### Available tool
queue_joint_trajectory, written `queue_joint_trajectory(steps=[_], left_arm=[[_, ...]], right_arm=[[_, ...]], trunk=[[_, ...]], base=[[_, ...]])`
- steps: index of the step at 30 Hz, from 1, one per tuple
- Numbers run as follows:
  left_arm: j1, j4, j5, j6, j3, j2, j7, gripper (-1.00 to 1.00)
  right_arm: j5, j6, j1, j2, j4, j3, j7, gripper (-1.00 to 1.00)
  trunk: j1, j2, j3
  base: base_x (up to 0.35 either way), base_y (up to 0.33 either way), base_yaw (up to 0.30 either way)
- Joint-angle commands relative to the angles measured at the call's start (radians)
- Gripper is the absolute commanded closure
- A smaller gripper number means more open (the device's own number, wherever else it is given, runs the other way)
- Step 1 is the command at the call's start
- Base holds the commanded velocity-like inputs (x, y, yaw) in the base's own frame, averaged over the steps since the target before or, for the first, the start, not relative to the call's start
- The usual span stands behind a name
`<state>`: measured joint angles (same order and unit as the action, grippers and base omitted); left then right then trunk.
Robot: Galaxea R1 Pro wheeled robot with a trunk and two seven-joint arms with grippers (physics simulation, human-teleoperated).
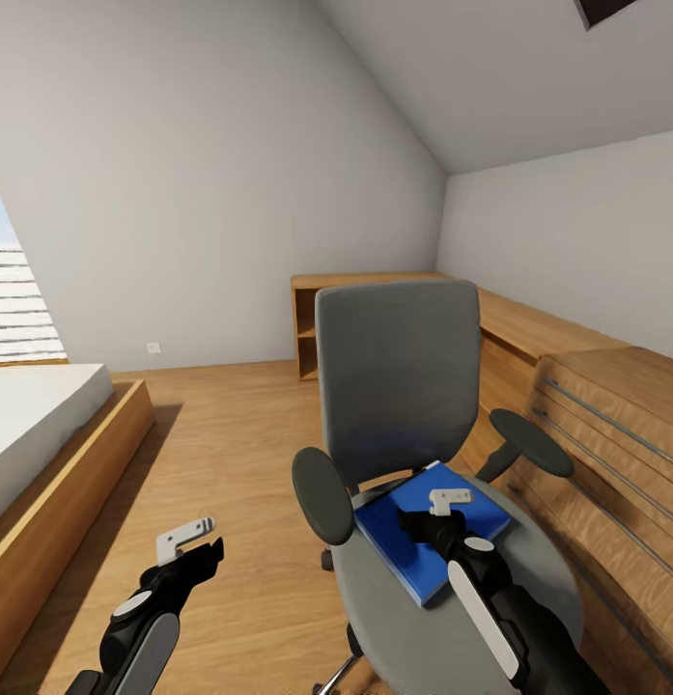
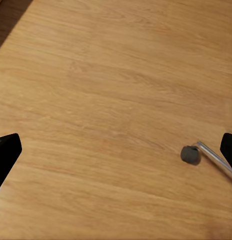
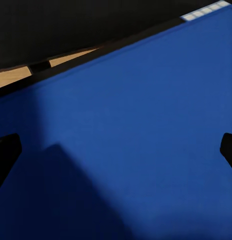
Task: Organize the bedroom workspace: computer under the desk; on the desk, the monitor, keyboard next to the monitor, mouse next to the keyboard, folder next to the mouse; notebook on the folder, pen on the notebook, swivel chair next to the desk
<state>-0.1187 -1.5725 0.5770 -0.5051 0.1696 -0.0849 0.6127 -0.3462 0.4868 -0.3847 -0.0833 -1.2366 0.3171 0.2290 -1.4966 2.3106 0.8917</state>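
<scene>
Wooden floor point(image 1: 239, 454) runs under a sloped white ceiling, with a bed point(image 1: 37, 425) at the left and a long wooden bench point(image 1: 529, 328) along the right wall. Centre stands the grey swivel chair point(image 1: 399, 386), and the blue folder point(image 1: 413, 555) lies flat on its seat. Directly over the folder hovers the right gripper point(image 1: 434, 521), jaws spread wide. Beside the chair, above bare floor, hangs the left gripper point(image 1: 196, 545), jaws likewise parted, a chair caster point(image 2: 190, 154) below it.

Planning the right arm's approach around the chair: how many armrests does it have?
2. One armrest is on the swivel chair's left side in the head view, the other on its right, flanking the blue folder on the seat.
</scene>
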Motion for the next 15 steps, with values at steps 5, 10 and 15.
queue_joint_trajectory(steps=[5, 10, 15], left_arm=[[-0.001, 0.0, 0.009, -0.002, 0.006, -0.002, 0.01, -1.0], [-0.001, 0.003, 0.01, -0.002, 0.007, -0.001, 0.009, -1.0], [-0.001, 0.009, 0.009, 0.0, 0.008, -0.001, 0.009, -1.0]], right_arm=[[-0.024, 0.001, 0.0, -0.001, 0.031, 0.004, 0.009, -1.0], [-0.024, 0.001, 0.0, -0.001, 0.031, 0.004, 0.009, -1.0], [-0.024, 0.002, 0.0, -0.001, 0.031, 0.004, 0.009, -1.0]], trunk=[[0.0, 0.0, 0.001], [0.0, 0.0, 0.001], [0.0, 0.0, 0.001]], base=[[0.0, 0.0, 0.0], [0.0, 0.0, 0.0], [-0.057, -0.035, 0.0]])
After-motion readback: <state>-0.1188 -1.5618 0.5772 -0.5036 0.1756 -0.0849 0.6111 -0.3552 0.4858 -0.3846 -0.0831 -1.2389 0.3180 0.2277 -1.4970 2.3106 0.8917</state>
